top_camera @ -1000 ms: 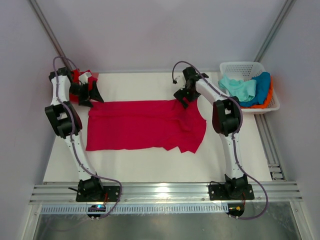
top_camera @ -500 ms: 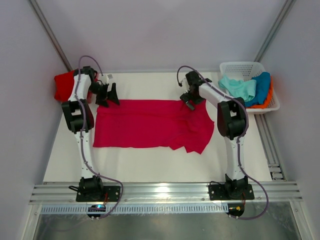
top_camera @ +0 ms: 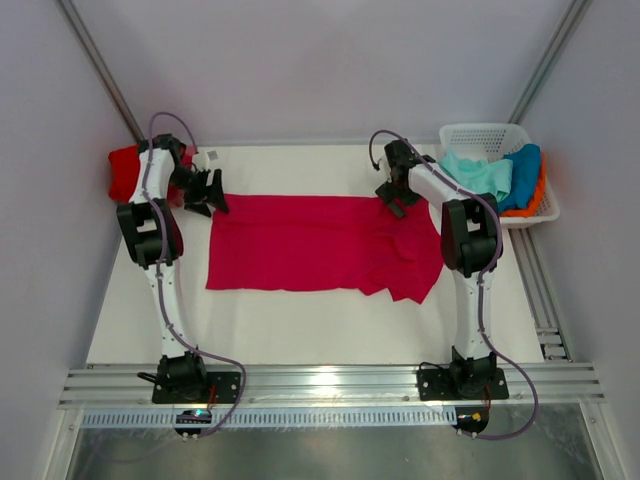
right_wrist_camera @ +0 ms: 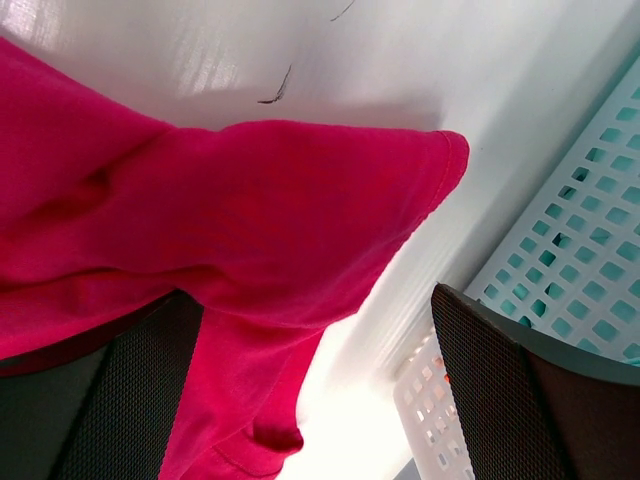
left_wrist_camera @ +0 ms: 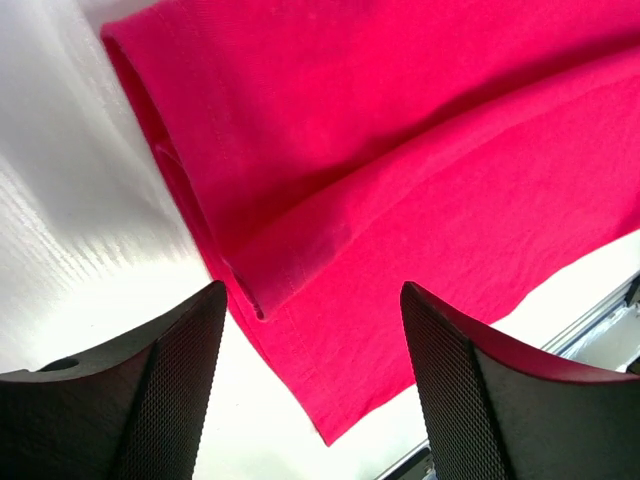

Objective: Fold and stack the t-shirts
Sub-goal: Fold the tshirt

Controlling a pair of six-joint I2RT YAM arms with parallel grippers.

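Note:
A crimson-pink t-shirt [top_camera: 310,245] lies folded lengthwise across the middle of the white table, one sleeve bunched at its right end. My left gripper [top_camera: 207,190] is open over the shirt's far left corner. In the left wrist view its gripper [left_wrist_camera: 315,380] has wide-apart jaws above the hem [left_wrist_camera: 400,150], holding nothing. My right gripper [top_camera: 393,198] is open over the shirt's far right corner. In the right wrist view its gripper [right_wrist_camera: 320,380] is above the sleeve [right_wrist_camera: 250,220]. A folded red t-shirt [top_camera: 124,172] lies at the far left.
A white lattice basket [top_camera: 480,130] stands at the far right with mint-green [top_camera: 478,175], blue [top_camera: 522,172] and orange [top_camera: 540,195] shirts inside. Its wall shows close to the right fingers in the right wrist view [right_wrist_camera: 560,280]. Grey walls enclose the table.
The crimson shirt has shifted to the right along the table. Both grippers moved right with its far corners, the left one away from the red shirt.

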